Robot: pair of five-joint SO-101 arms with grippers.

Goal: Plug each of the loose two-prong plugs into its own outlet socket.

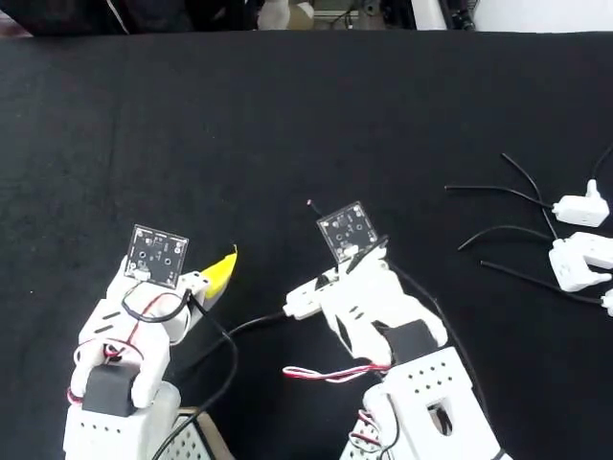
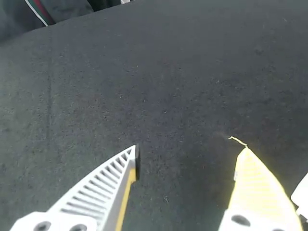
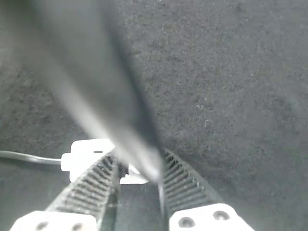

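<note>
Work surface: a table [image 1: 287, 134] covered in black, slightly napped cloth, evenly lit from above. Beyond its far edge runs a dim strip of dark clutter [image 1: 153, 13]. A white panel [image 1: 546, 13] stands at the strip's right end.

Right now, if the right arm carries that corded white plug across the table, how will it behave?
The white plug looks small and hard-shelled, so probably light and rigid in the right gripper. Its thin black cord curves loosely over the table, so it will likely trail limply and drag slightly. Gripped near one end, it may pivot.
</note>
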